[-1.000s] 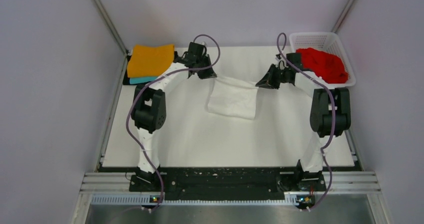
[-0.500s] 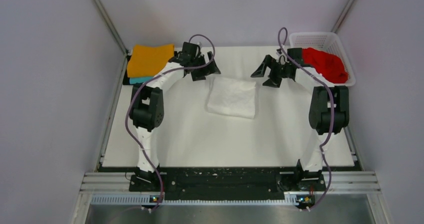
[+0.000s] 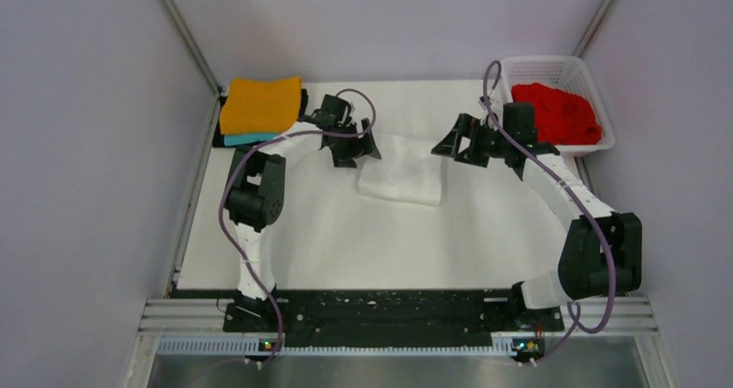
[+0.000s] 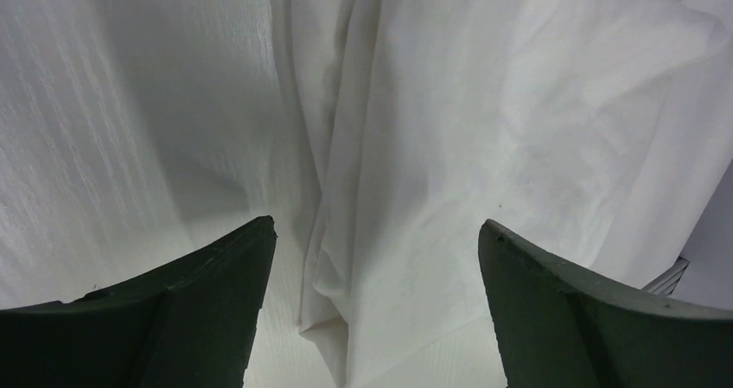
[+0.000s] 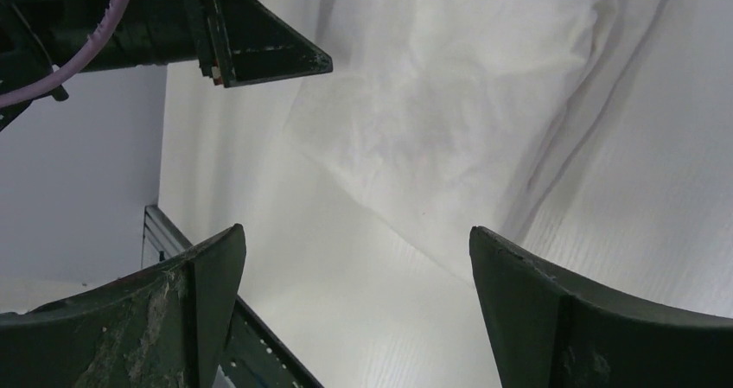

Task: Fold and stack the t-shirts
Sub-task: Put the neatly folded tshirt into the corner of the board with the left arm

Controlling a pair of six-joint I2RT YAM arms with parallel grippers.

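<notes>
A folded white t-shirt [image 3: 404,170] lies flat on the table [image 3: 346,241], a little behind the middle. My left gripper [image 3: 358,149] hovers open at the shirt's left edge, nothing between its fingers; in the left wrist view the white cloth [image 4: 449,129] lies below the left gripper [image 4: 376,232]. My right gripper [image 3: 455,146] is open just right of the shirt; the right wrist view shows the right gripper [image 5: 354,237] empty over bare table, the shirt [image 5: 449,103] beyond. An orange t-shirt [image 3: 259,104] sits folded on a teal t-shirt [image 3: 249,137] at the back left. A red t-shirt [image 3: 557,111] is crumpled in the basket.
The white mesh basket [image 3: 566,66] stands at the back right corner. Grey walls enclose the table on three sides. A black rail [image 3: 389,306] with both arm bases runs along the near edge.
Both grippers have let go of the white t-shirt and opened. It has dropped flat into a folded rectangle. The left gripper has drawn back toward me beside it, and the right one has risen.
</notes>
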